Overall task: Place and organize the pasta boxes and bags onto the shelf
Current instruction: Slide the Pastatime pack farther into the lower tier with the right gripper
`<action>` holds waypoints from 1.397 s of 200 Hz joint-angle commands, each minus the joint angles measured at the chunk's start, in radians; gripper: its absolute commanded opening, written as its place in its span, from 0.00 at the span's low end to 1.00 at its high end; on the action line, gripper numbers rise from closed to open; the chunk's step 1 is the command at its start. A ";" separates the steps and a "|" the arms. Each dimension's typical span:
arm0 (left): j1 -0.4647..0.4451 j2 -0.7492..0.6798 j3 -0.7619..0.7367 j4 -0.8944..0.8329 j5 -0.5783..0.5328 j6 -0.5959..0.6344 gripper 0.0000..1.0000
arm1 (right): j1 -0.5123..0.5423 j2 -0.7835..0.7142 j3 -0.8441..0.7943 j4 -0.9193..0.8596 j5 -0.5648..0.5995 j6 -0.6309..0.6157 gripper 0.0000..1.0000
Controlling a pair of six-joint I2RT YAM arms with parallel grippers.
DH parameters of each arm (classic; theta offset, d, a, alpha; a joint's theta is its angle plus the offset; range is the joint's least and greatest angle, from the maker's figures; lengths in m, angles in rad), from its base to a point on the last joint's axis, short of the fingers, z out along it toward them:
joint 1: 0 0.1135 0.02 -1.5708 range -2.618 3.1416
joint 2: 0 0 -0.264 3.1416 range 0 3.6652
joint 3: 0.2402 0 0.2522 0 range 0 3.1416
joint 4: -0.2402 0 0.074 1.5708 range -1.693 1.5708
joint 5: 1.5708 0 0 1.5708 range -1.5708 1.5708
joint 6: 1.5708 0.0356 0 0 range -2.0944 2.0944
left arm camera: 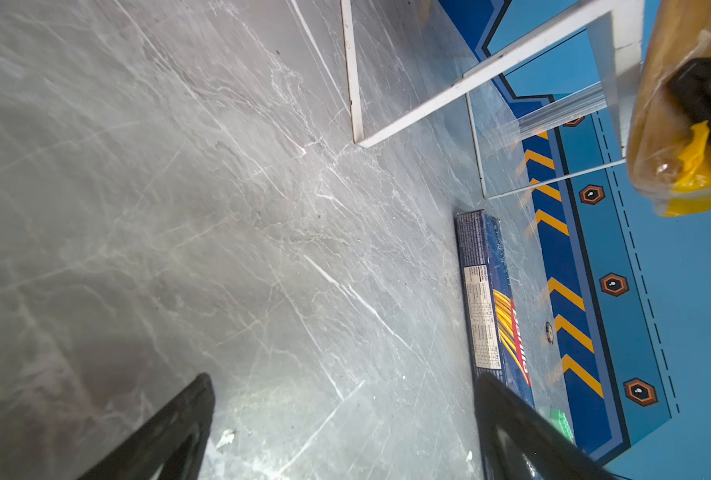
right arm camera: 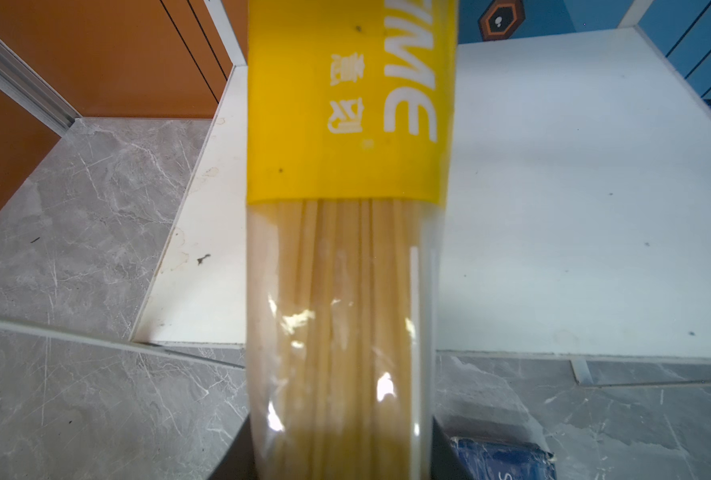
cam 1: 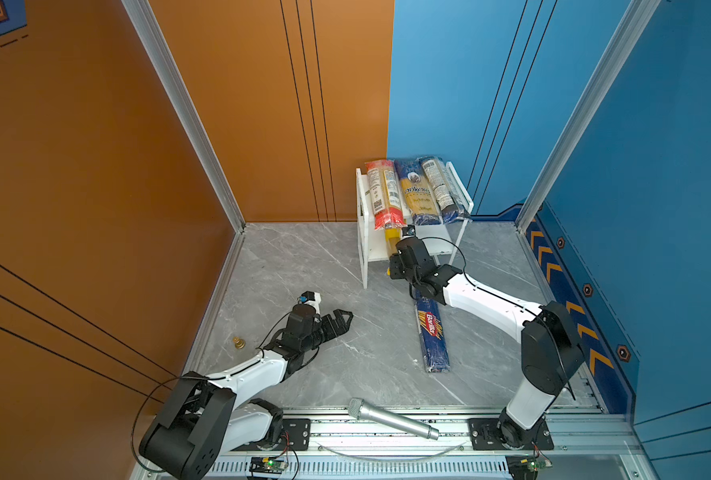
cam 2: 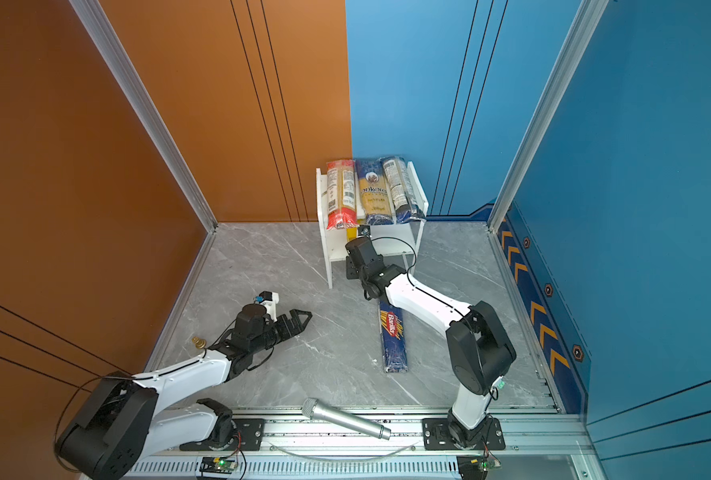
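Setting: grey marble tabletop (cam 1: 324, 266) is stretching between an orange wall (cam 1: 96, 166) on the left and a blue wall (cam 1: 449, 83) on the right.
Shelf: small white two-tier shelf (cam 1: 363, 232) with flat boards and thin metal legs is standing at the far middle, close to the walls.
Top board: red-ended clear bag (cam 1: 383, 195), yellow-navy bag (cam 1: 418, 193) and dark navy bag (cam 1: 445, 189) are lying side by side lengthwise, their near ends overhanging the edge.
Right claw: right gripper (cam 1: 396, 254) is clenching the long yellow bag (right arm camera: 345, 124) of spaghetti by its near part and pointing it over the left part of the lower board. I cannot tell whether the bag is touching the board.
Left claw: left gripper (cam 1: 339, 322) is hanging released and empty over the near-left tabletop, well apart from every pack.
Box: long narrow blue Barilla box (cam 1: 432, 336) is lying flat on the tabletop, on the near side of the shelf and partly under the right arm.
Bystander: silver microphone (cam 1: 393, 419) is lying on the near rail, playing no part in the job.
Progress: three packs are sitting shelved and a fourth is being held at the lower tier, so the job is looking well past halfway.
Remaining: the yellow bag is waiting to be let go on the lower board, and the blue Barilla box is waiting to be fetched and laid beside it.
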 commanded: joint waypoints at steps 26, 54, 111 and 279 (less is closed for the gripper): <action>0.013 -0.012 -0.017 0.006 0.018 0.007 0.98 | -0.012 -0.014 0.058 0.139 0.049 -0.012 0.23; 0.013 -0.012 -0.019 0.006 0.019 0.007 0.98 | -0.013 -0.008 0.057 0.137 0.052 -0.007 0.29; 0.016 -0.012 -0.017 0.006 0.021 0.007 0.98 | -0.013 -0.003 0.049 0.133 0.052 0.001 0.38; 0.017 -0.016 -0.013 0.006 0.029 0.002 0.98 | -0.012 -0.058 -0.040 0.160 0.040 -0.007 0.56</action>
